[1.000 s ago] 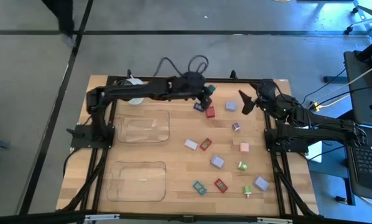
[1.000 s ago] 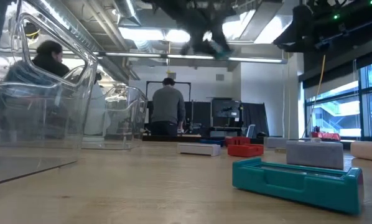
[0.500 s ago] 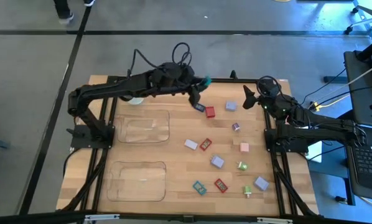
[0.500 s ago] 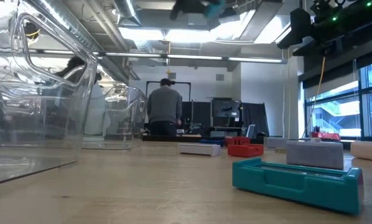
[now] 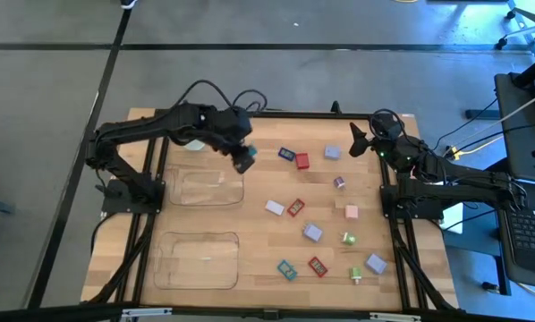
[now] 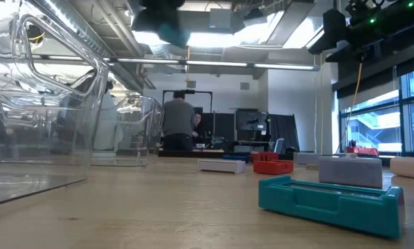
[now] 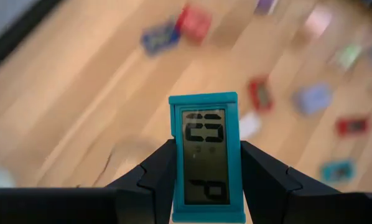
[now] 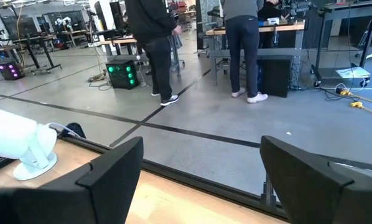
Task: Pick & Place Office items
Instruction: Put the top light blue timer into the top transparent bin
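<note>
Pinching a teal piece (image 7: 204, 155) upright, left gripper (image 5: 243, 159) above the upper tray's (image 5: 210, 188) edge

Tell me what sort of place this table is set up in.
Probably a robotics lab or workshop: bare concrete floor marked with dark tape lines, workbenches trailing cables with people standing at them, and exposed ducts and strip lights overhead.

A light wooden counter (image 5: 259, 224) carries two clear shallow trays (image 5: 211, 186), one just below the left gripper (image 5: 242, 161), the other (image 5: 197, 259) farther from it; small office items (image 5: 313, 233) lie scattered between the two grippers and beyond; a white round object (image 5: 194, 143) sits behind the left arm.
</note>
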Controlling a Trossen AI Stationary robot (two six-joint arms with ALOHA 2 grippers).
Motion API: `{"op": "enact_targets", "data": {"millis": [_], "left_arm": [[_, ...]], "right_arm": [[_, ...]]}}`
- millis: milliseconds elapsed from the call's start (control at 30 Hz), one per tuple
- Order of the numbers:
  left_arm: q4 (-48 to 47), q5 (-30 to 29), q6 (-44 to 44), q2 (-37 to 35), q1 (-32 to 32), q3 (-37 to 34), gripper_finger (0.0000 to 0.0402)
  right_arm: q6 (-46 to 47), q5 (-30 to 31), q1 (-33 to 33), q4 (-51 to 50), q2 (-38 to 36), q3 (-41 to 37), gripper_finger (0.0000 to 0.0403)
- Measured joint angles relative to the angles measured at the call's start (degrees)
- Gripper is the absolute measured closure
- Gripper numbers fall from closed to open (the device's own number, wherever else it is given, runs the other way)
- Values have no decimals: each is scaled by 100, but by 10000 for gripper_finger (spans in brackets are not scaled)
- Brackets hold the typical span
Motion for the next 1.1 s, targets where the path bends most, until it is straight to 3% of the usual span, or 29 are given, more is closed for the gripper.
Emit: {"op": "enact_targets", "data": {"millis": [167,433,733,1100], "left_arm": [[-752,-348,-95,35,-189,-199,256],[-678,-303,-63,33,-183,-1428,256],[894,57,-161,35,-55,-3162,256],[1930,-153,-470,35,-40,-4271,256]], "right_arm": [[0,0,0,0,0,0,76],[-2,0,0,2,0,0,76],[-2,0,0,0,0,0,76],[-3,0,0,2,0,0,76]]}}
